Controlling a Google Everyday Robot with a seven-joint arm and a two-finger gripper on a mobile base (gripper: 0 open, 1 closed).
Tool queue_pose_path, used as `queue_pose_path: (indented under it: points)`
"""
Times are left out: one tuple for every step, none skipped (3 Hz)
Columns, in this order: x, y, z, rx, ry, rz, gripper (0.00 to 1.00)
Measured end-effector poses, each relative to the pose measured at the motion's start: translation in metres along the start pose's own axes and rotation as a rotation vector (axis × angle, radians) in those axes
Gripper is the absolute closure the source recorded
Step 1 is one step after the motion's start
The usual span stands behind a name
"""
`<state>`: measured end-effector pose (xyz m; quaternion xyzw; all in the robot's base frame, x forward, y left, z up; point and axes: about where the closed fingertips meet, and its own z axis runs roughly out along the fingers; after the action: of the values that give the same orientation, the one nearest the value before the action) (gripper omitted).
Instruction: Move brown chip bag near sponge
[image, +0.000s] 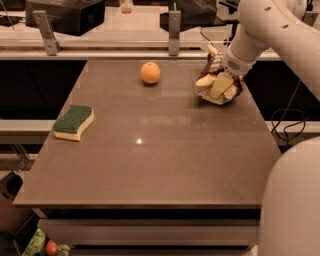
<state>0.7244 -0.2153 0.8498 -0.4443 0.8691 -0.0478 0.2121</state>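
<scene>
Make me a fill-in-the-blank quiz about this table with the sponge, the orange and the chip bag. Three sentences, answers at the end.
1. The hand is at the chip bag, on the picture's ____ side of the table.
2. The sponge has a ____ top.
3. The orange lies nearer the ____ than the sponge.

Missing words: right; green; chip bag.

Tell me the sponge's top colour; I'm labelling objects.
The sponge top is green, camera view; hand at brown chip bag.
</scene>
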Motion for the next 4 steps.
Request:
queue_pose_path:
  points:
    - [0.009,-0.002,-0.027,0.046,0.009,0.009,1.00]
    - [0.014,0.000,-0.050,0.077,0.004,0.008,1.00]
    - [0.015,0.005,-0.064,0.069,-0.035,-0.005,1.00]
    - [0.014,0.011,-0.069,0.031,-0.090,-0.026,1.00]
